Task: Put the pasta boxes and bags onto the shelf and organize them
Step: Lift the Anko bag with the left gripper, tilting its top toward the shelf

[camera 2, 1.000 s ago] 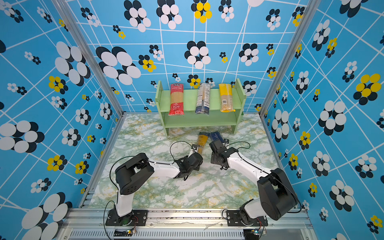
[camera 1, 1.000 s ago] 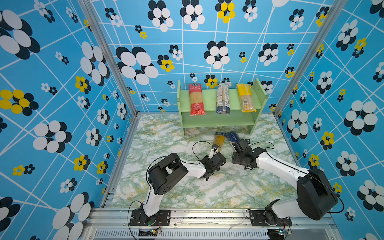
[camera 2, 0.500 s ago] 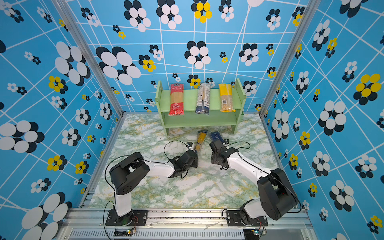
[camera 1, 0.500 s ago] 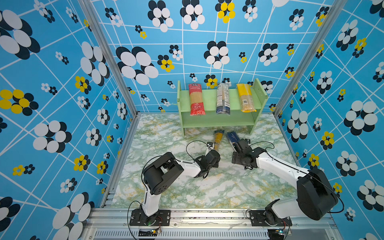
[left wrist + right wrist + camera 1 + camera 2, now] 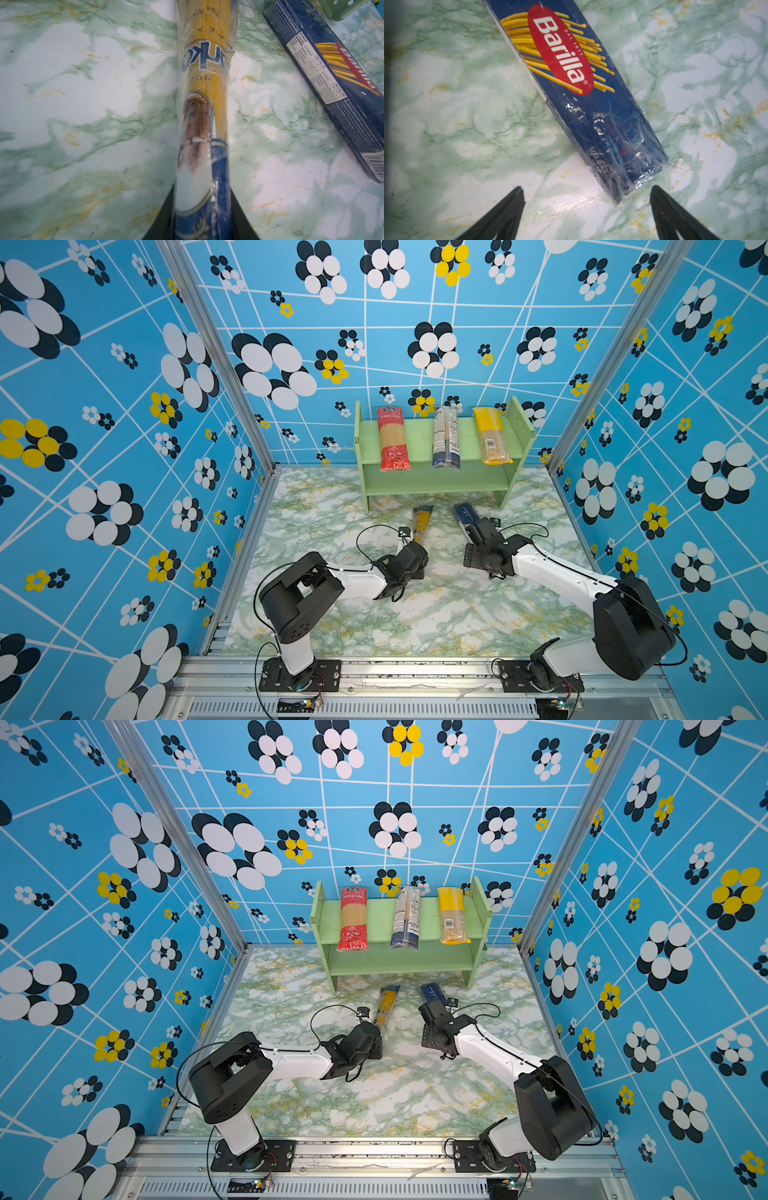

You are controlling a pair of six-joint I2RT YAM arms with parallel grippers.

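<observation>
A blue-ended bag (image 5: pixel 422 520) (image 5: pixel 386 1004) of spaghetti lies on the marble table in front of the shelf. My left gripper (image 5: pixel 415 545) (image 5: pixel 200 199) is shut on its near blue end (image 5: pixel 207 187). Beside it lies the dark blue Barilla box (image 5: pixel 464 515) (image 5: pixel 431 992) (image 5: pixel 332 72) (image 5: pixel 571 83). My right gripper (image 5: pixel 477 533) (image 5: pixel 586 193) stands open just behind the box's near end, apart from it, the box corner nearer one finger. The light green shelf (image 5: pixel 419 439) (image 5: pixel 382 919) carries on its top tier a red-ended bag (image 5: pixel 392 443), a clear white/blue-label bag (image 5: pixel 445 439) and a yellow-topped bag (image 5: pixel 491 439).
The shelf's lower tier (image 5: pixel 436 487) holds nothing I can see. Patterned blue walls with metal corner posts (image 5: pixel 232 377) close in the table on three sides. A shelf foot (image 5: pixel 340 10) stands just past the box's far end.
My left gripper has closed on the near end of the blue-ended bag and moved it to the left. The right arm and the Barilla box have stayed where they were.
</observation>
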